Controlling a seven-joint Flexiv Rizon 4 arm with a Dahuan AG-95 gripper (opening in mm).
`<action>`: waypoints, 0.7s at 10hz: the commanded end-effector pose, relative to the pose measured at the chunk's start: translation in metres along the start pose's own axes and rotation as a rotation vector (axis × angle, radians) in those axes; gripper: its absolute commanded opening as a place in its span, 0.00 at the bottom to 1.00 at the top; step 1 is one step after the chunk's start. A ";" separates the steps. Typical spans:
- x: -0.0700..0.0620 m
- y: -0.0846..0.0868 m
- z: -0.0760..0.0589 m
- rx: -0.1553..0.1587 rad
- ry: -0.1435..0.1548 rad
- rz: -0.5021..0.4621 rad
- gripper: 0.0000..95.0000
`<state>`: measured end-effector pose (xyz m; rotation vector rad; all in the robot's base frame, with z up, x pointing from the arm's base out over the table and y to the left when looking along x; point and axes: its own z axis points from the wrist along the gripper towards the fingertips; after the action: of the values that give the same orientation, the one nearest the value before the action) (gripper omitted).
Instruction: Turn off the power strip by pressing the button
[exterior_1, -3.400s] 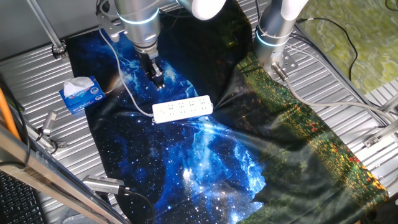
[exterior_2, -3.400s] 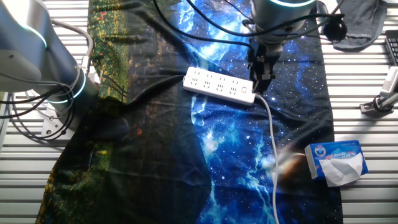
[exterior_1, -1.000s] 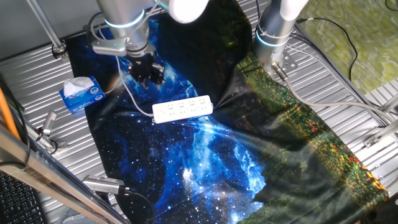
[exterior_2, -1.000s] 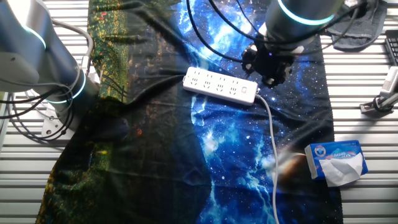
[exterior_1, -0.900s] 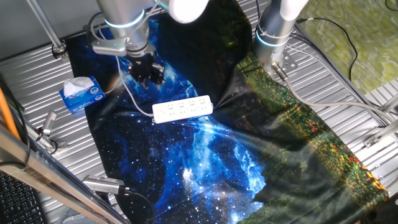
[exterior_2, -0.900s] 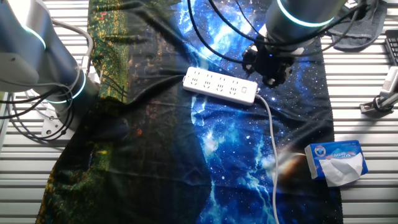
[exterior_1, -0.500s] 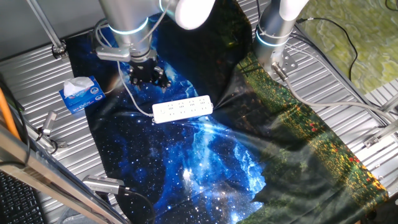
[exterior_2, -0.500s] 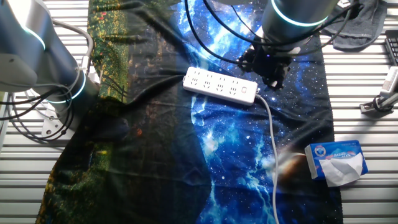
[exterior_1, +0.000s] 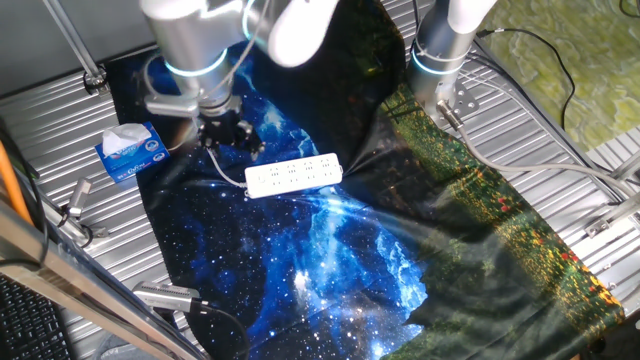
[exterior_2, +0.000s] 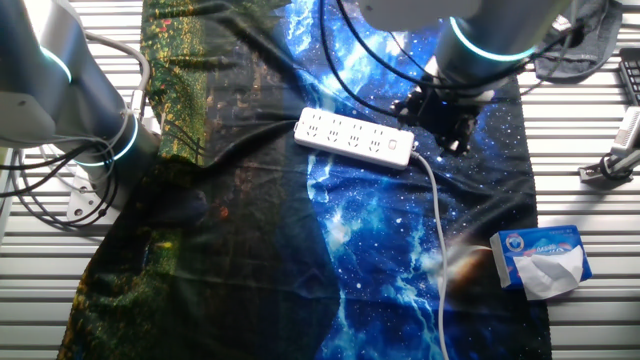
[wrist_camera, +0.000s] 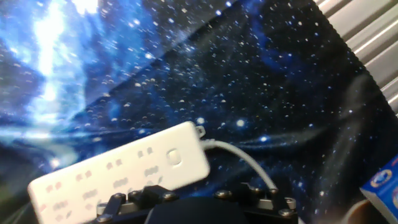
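The white power strip (exterior_1: 293, 175) lies on the starry blue cloth (exterior_1: 300, 260), its white cord (exterior_1: 205, 140) running off its left end. My gripper (exterior_1: 230, 135) points almost straight down just above the cloth, left of and behind the strip's cord end, apart from it. In the other fixed view the gripper (exterior_2: 448, 122) is right of the strip (exterior_2: 355, 138). The hand view shows the strip (wrist_camera: 118, 174), its rounded button (wrist_camera: 175, 157) near the cord end, and the cord (wrist_camera: 242, 158). The hand's dark housing (wrist_camera: 199, 205) shows there, with the open fingers on both sides.
A blue-and-white tissue box (exterior_1: 130, 152) sits left of the cloth, and shows in the other fixed view (exterior_2: 540, 260). A second arm's base (exterior_1: 440, 55) stands at the back on the dark flowered cloth (exterior_1: 500, 220). Metal clamps (exterior_1: 75, 205) lie on the ribbed table.
The hand has twisted round, still pointing down, and shifted away from the strip toward the tissue-box side. The strip has not moved.
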<state>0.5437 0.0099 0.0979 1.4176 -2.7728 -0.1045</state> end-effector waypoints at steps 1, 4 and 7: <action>0.000 0.000 0.011 0.006 -0.001 -0.022 0.80; -0.003 0.000 0.032 0.010 0.005 -0.046 0.80; -0.007 0.001 0.048 0.011 0.003 -0.053 0.80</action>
<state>0.5444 0.0192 0.0502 1.4922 -2.7358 -0.0885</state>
